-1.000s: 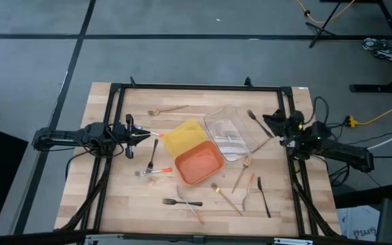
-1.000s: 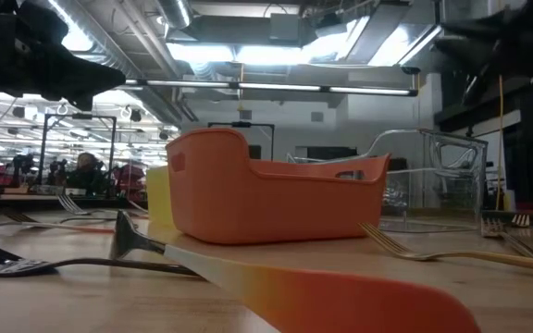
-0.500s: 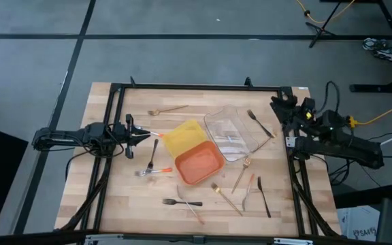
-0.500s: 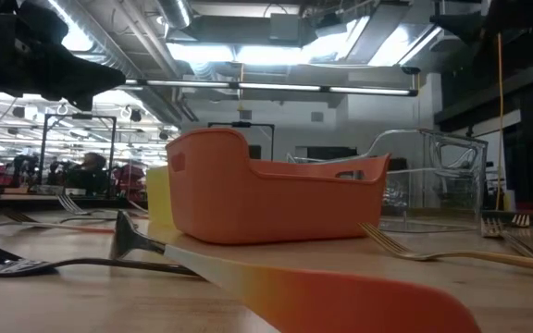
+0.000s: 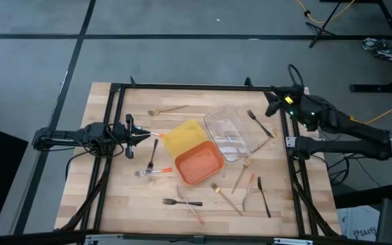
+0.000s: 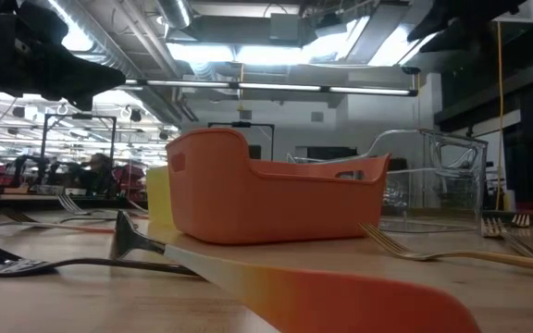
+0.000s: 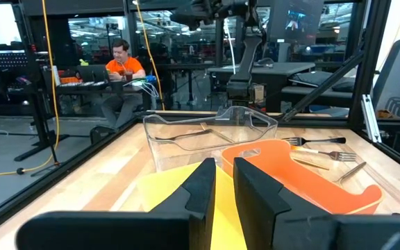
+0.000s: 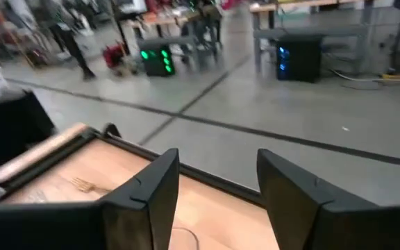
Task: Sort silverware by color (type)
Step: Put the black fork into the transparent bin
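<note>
**Front edge of the bench (image 5: 114, 197).** We are logging loose silverware here: a black fork (image 5: 182, 202), an orange-handled piece (image 5: 194, 212) crossing it, a gold fork (image 5: 226, 199), a second orange-handled piece (image 5: 249, 189) and a black utensil (image 5: 263, 197). All are lying flat and unsorted, scattered rather than grouped by colour.

**Middle of the bench.** We are finding three trays bunched together, touching or nearly so: the orange tray (image 5: 199, 162), the yellow tray (image 5: 182, 136) and the clear tray (image 5: 233, 133). We are reading them as one bin per colour, set centrally so that either arm is reaching them. The clear tray is already holding at least one pale utensil (image 7: 193, 135). The other two are looking bare. Beside them an orange-handled fork (image 5: 154, 171), another black fork (image 5: 154, 153) and another gold fork (image 5: 242, 173) are waiting.

**Left tool (image 5: 141, 135).** It is hovering just beside the yellow tray, aimed at it. Whether it is gripping anything we cannot tell.

**Far side.** A black fork (image 5: 258, 122) is lying past the clear tray, and a gold fork (image 5: 167, 109) near the far rail.

**Right tool (image 5: 269, 103).** It is hanging high over the far right corner, partly open and carrying nothing. We are judging most of the sorting as not yet done.
</note>
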`<state>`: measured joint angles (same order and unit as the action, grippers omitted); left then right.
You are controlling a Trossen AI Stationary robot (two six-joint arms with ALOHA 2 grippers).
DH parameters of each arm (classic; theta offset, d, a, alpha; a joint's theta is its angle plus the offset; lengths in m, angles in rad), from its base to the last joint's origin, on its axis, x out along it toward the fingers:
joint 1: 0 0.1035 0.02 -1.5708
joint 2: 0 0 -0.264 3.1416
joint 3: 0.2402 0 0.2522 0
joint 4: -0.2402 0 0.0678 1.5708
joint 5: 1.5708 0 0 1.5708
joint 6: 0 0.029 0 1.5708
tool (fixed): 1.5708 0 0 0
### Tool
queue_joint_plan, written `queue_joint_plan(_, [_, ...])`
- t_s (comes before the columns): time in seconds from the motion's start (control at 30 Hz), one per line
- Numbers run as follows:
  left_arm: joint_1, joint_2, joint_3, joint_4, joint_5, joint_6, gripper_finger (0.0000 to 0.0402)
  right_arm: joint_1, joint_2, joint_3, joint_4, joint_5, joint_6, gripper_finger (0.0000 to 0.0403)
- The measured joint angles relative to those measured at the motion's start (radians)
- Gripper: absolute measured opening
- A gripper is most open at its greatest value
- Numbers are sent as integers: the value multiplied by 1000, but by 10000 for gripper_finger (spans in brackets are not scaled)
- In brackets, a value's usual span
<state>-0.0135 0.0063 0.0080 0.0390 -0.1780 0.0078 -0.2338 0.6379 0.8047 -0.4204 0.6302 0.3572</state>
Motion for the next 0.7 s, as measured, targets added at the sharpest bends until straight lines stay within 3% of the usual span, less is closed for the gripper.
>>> queue_joint_plan(0.27, [0, 0, 0, 0, 0, 0, 46, -187, 165, 107, -129, -134, 15, 184])
queue_joint_plan(0.57, [0, 0, 0, 0, 0, 0, 46, -436, 312, 119, -273, -385, 12, 184])
queue_joint_plan(0.7, [0, 0, 0, 0, 0, 0, 46, -508, 384, 119, -336, -423, 11, 184])
